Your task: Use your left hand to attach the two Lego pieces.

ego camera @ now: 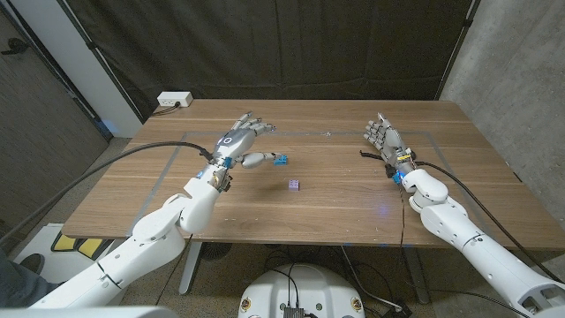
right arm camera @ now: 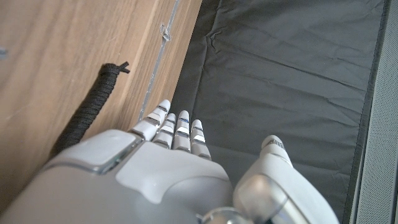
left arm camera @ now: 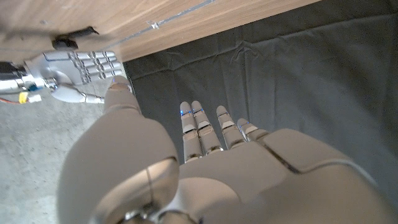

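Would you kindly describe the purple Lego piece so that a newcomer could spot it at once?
Start at the wooden table and look near its middle, between the two robot arms. The purple Lego piece lies alone there, nearer the front edge than the blue Lego piece, which sits at the left hand's fingertips.

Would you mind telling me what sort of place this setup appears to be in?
Most likely a robotics lab or test bay. A black curtain hangs behind the wooden table, a power strip sits at its far corner, and tape lines mark a work area around two small Lego pieces.
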`<action>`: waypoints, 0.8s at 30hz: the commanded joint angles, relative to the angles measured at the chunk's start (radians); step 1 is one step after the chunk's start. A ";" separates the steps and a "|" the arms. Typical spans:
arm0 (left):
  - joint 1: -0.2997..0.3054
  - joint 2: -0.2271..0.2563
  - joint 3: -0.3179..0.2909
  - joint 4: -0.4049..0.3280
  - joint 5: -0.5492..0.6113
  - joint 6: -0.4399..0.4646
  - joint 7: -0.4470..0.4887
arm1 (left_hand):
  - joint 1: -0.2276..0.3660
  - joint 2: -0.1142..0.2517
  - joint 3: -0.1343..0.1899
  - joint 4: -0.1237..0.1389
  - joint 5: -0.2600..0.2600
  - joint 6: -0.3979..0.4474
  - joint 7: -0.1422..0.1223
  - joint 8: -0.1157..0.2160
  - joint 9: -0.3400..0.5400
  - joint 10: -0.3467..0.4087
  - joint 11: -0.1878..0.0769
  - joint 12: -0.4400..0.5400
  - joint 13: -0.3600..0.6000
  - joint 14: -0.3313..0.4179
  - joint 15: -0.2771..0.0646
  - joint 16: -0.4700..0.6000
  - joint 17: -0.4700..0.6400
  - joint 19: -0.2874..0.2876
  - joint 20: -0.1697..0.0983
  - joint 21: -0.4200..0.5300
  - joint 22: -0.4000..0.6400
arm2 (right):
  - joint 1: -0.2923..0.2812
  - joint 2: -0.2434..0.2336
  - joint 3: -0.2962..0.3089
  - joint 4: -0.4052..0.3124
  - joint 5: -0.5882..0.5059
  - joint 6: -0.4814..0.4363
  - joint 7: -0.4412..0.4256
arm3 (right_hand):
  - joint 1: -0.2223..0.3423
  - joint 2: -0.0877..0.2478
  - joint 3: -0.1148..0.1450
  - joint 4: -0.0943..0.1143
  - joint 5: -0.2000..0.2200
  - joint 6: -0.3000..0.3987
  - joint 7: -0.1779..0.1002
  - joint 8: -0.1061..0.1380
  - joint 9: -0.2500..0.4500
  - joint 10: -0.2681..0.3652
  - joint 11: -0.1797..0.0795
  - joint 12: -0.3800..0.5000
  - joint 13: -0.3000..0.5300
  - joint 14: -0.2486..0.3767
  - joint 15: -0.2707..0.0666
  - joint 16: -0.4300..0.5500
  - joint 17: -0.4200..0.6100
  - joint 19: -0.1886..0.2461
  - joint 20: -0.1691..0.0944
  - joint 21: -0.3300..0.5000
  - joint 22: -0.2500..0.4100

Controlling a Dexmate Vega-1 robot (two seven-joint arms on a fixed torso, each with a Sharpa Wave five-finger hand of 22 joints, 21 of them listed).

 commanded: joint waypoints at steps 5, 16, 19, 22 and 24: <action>-0.074 0.044 0.091 -0.135 0.210 0.123 -0.292 | 0.006 0.001 -0.010 -0.003 0.009 0.010 0.003 -0.006 0.004 0.015 0.003 0.001 0.003 -0.016 -0.100 0.002 0.001 -0.066 0.007 0.000 0.000 | -0.042 -0.031 0.028 -0.023 0.030 0.009 0.018 | 0.007 0.001 0.003 -0.009 -0.002 0.009 -0.006 0.005 0.003 0.009 -0.002 0.006 0.003 -0.001 0.011 0.001 0.001 0.004 0.002 0.002 0.001; -0.122 0.011 0.141 -0.193 0.360 0.186 -0.524 | 0.023 0.012 -0.013 0.000 0.017 0.092 0.025 0.007 0.005 0.110 -0.002 0.015 0.003 0.007 -0.071 0.021 0.001 -0.086 0.027 0.018 0.000 | -0.079 -0.041 0.037 -0.050 0.034 0.009 -0.002 | 0.008 0.003 0.003 -0.010 -0.003 0.007 -0.004 0.004 0.004 0.008 -0.001 0.006 0.004 -0.002 0.011 0.000 0.001 0.004 0.002 0.002 0.001; -0.128 -0.010 0.155 -0.201 0.400 0.200 -0.575 | 0.031 0.018 -0.011 -0.001 0.016 0.096 0.027 0.004 0.005 0.132 -0.003 0.017 0.002 0.027 -0.048 0.028 0.002 -0.086 0.041 0.021 0.000 | -0.086 -0.042 0.039 -0.053 0.037 0.009 -0.004 | 0.008 0.004 0.002 -0.010 -0.003 0.006 -0.004 0.003 0.004 0.008 -0.001 0.006 0.004 -0.003 0.011 0.000 0.001 0.004 0.002 0.002 0.001; -0.134 -0.030 0.162 -0.205 0.425 0.209 -0.625 | 0.039 0.021 -0.009 -0.003 0.016 0.092 0.036 0.000 0.005 0.147 0.007 0.019 0.002 0.031 -0.039 0.029 0.002 -0.093 0.053 0.020 0.000 | -0.090 -0.043 0.039 -0.053 0.039 0.010 -0.003 | 0.008 0.004 0.002 -0.010 -0.003 0.006 -0.004 0.003 0.004 0.007 -0.001 0.006 0.004 -0.004 0.011 0.000 0.002 0.003 0.002 0.002 0.001; -0.135 -0.043 0.160 -0.204 0.419 0.213 -0.653 | 0.047 0.023 -0.007 -0.005 0.014 0.092 0.038 -0.004 0.005 0.145 0.051 0.013 0.003 0.032 -0.035 0.028 0.003 -0.094 0.056 0.021 0.000 | -0.092 -0.040 0.039 -0.051 0.041 0.012 -0.002 | 0.008 0.004 0.002 -0.010 -0.004 0.006 -0.005 0.003 0.004 0.007 0.000 0.006 0.004 -0.004 0.011 -0.001 0.002 0.003 0.002 0.002 0.001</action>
